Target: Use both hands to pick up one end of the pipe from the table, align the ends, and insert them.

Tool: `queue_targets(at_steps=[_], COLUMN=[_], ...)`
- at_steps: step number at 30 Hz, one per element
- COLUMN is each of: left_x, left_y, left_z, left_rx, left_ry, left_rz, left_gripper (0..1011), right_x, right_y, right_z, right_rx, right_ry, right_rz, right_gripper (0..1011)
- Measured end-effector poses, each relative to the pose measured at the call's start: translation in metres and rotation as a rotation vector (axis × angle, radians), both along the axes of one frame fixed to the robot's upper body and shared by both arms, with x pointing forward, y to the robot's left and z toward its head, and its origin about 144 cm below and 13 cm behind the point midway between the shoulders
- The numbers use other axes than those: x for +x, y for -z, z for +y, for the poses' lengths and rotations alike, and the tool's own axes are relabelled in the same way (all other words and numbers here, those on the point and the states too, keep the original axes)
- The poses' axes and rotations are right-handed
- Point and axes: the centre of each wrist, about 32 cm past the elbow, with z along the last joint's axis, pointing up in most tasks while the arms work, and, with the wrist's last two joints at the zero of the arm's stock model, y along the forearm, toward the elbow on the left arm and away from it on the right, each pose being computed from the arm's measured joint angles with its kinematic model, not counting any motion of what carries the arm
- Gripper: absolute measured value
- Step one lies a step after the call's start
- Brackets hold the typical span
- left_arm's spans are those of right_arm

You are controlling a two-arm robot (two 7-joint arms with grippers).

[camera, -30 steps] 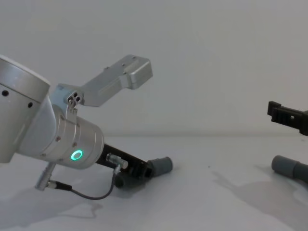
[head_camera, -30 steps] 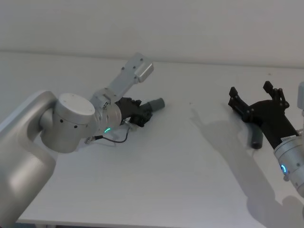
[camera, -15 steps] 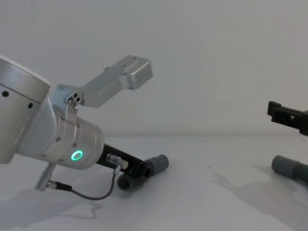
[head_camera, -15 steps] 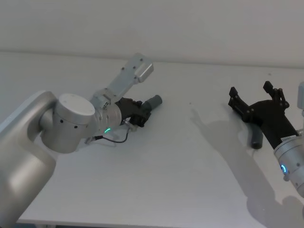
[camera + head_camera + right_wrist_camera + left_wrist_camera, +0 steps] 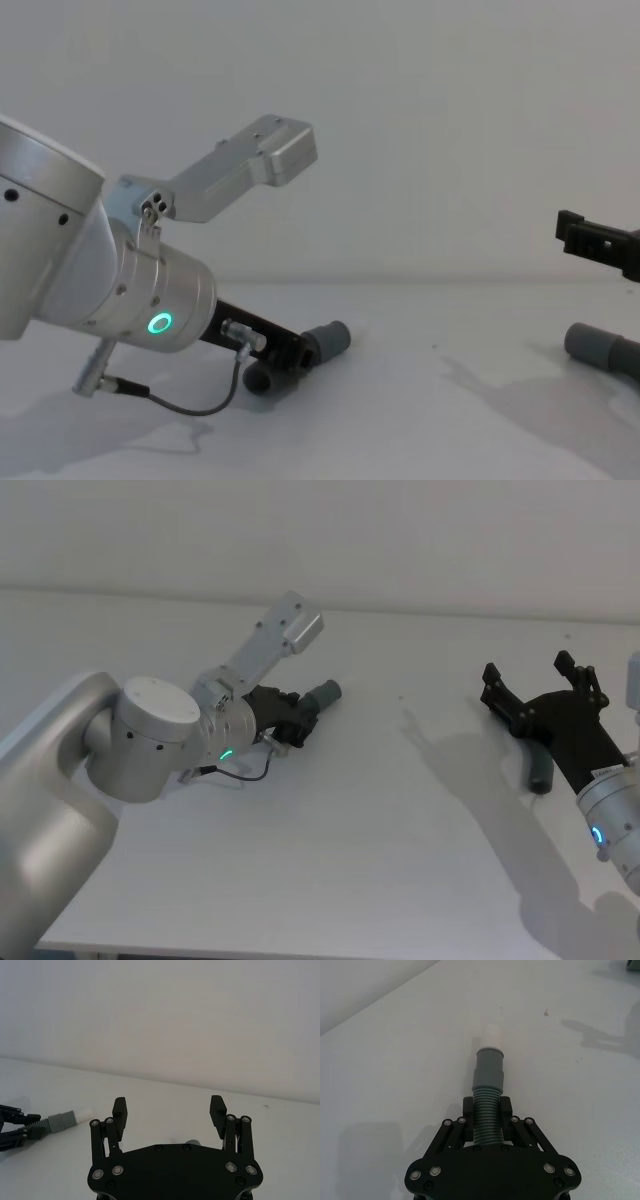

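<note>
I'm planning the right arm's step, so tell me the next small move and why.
Probably lower the right hand onto the second pipe piece and close on it. The right hand is open and hangs above that piece, which lies on the table. The left hand is shut on the ribbed part of the first pipe piece, so only the right side lacks a grasp.

You had soft, even light over the white desk (image 5: 350, 880), bright and matte. The right tool (image 5: 528, 680) cast a pale, soft-edged shadow toward the desk's middle. A green ring light (image 5: 159, 322) glowed on the left arm (image 5: 60, 250).
</note>
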Motion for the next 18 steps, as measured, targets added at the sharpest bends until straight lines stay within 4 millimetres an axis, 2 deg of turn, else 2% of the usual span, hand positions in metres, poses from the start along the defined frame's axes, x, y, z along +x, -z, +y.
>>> queue_targets(at_steps=[8, 18], left_x=[0.0, 0.0], left_y=[0.0, 0.0], left_z=[0.0, 0.0], left_rx=[0.0, 0.0], left_ry=[0.0, 0.0], left_rz=[0.0, 0.0], left_gripper=[299, 299], right_x=[0.001, -0.002], right_y=[-0.003, -0.015], right_z=[-0.005, -0.025], right_rx=[-0.03, -0.143], right_ry=[-0.009, -0.037], right_rz=[0.003, 0.051], right_gripper=[1004, 1004])
